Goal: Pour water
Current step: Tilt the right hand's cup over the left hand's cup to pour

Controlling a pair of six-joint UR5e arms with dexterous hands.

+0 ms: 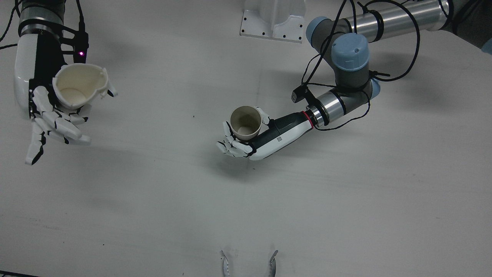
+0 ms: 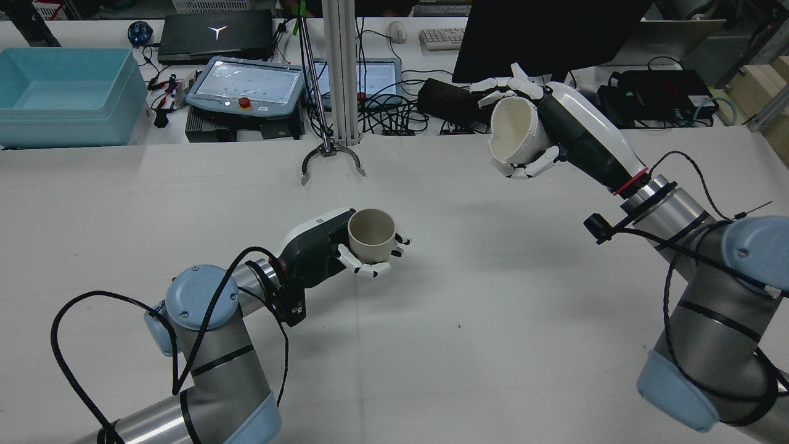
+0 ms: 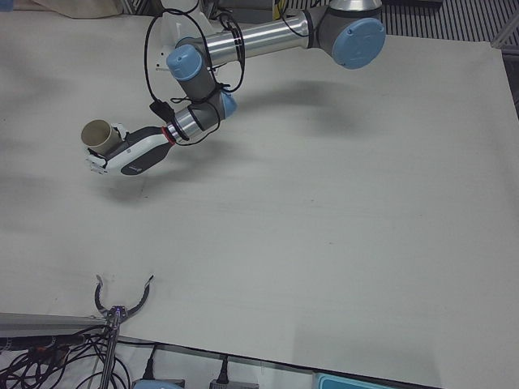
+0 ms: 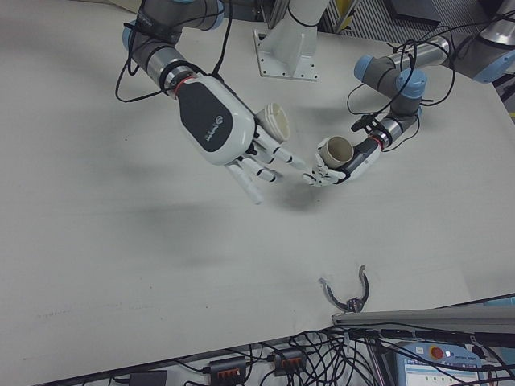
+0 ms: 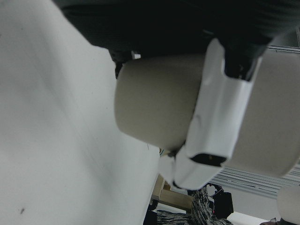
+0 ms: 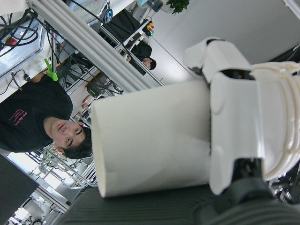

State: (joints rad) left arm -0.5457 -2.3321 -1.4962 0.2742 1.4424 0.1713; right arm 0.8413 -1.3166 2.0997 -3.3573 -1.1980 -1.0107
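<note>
Left hand fingers wrapped round beige cup, upright; right hand fingers hold white spouted cup, well apart. Bring spout over rim, tip slowly.

Rear, front views opposed; share table.

The counter is plain pale grey-white. The left hand is white with black joints, on a black-and-white forearm with a thin red ring; its cup is beige-tan. The right hand is white and black too; its pitcher is cream-white inside and out. Both arms are silver with light-blue joint caps and black cables. A tub in the rear view is pale turquoise.
</note>
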